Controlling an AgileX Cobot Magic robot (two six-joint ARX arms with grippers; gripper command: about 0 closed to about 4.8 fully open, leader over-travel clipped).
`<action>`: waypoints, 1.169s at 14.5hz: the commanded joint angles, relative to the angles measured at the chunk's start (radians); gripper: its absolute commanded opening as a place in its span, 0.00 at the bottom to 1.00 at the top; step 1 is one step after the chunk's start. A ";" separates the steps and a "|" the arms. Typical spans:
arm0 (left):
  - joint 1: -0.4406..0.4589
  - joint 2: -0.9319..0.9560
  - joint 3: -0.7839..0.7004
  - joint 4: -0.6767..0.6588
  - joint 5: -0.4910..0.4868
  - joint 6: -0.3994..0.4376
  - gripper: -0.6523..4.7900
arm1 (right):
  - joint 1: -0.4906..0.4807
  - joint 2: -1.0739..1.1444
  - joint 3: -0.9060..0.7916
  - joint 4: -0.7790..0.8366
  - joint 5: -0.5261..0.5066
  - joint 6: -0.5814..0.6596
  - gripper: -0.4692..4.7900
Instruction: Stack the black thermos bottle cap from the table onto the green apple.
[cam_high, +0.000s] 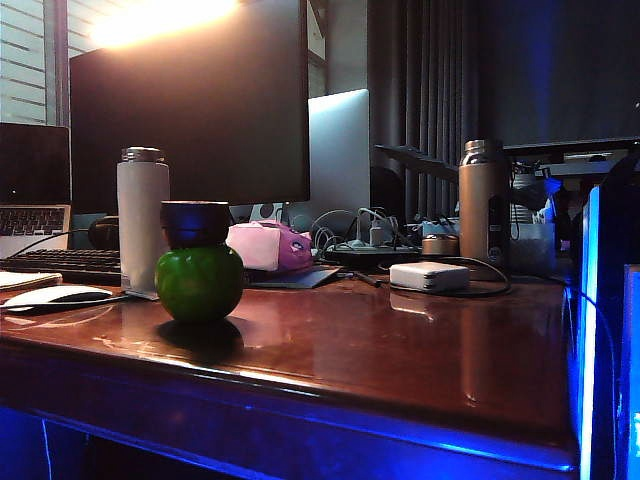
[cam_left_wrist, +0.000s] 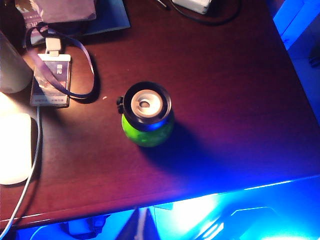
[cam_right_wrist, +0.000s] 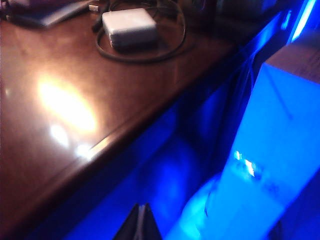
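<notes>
The green apple (cam_high: 199, 285) stands on the table (cam_high: 400, 340) at the left, near the front edge. The black thermos bottle cap (cam_high: 195, 223) sits upright on top of it, open side up. From above, the left wrist view shows the cap (cam_left_wrist: 145, 105) with a pale inner disc, covering most of the apple (cam_left_wrist: 147, 135). My left gripper (cam_left_wrist: 141, 220) is shut and empty, held off the table's front edge, apart from the apple. My right gripper (cam_right_wrist: 141, 215) is shut and empty too, beyond the table's front edge at its right end. Neither gripper shows in the exterior view.
A white bottle (cam_high: 142, 215) stands behind the apple, and a bronze thermos (cam_high: 482, 205) with a small copper cap (cam_high: 439, 244) at the back right. A white adapter (cam_high: 429, 276) with its cable, a pink pouch (cam_high: 268, 246), a mouse (cam_high: 55, 296) and a lanyard badge (cam_left_wrist: 50, 80) lie around.
</notes>
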 joint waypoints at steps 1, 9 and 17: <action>0.000 -0.003 0.005 0.005 0.005 0.001 0.12 | -0.003 -0.052 0.002 -0.009 0.021 0.067 0.09; 0.000 -0.003 0.005 0.005 0.005 0.000 0.12 | -0.024 -0.059 0.002 -0.004 0.021 0.064 0.09; 0.003 -0.049 -0.025 0.209 -0.006 0.051 0.11 | -0.024 -0.059 0.002 -0.005 0.022 0.064 0.09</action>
